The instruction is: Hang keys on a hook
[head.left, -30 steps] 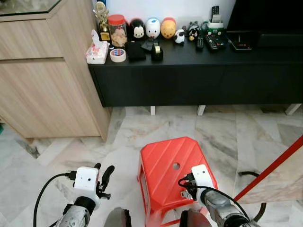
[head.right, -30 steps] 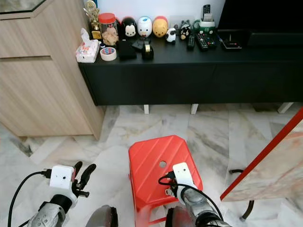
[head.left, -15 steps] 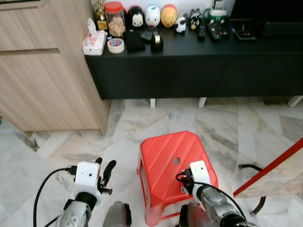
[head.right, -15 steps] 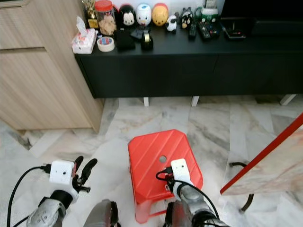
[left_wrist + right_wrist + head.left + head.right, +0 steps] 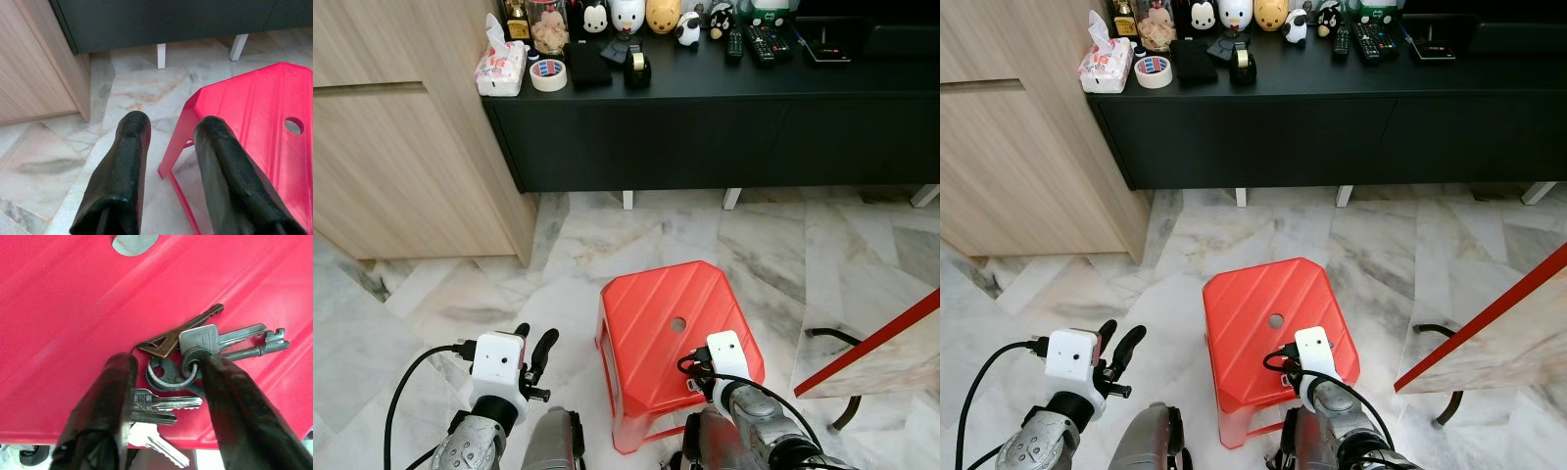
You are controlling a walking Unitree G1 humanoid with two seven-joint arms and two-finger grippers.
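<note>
- Keys lying flat on top of the red stool, near the stool's front edge, bunched on a ring and fanned outward.
- Bronze key and two silver keys pointing away from the ring on one side, long axes roughly parallel; two more silver keys pointing along the stool's front edge, and a third pointing slantwise out over it.
- Round hole in the stool top farther back, well apart from the bunch.
- Right gripper poised low over the stool's front part, fingers parted and straddling the ring, one on each side; contact with the metal impossible to tell; nothing clamped.
- Right arm bent and reaching forward from below, white camera block over the stool's near right corner.
- Left gripper held above the marble floor, just left of the stool, fingers apart and empty, pointing toward the black cabinet.
- Cabinet top crowded with figurines, a tape roll, a tissue box and remote controls.
- Wooden cupboard standing left of the cabinet.
</note>
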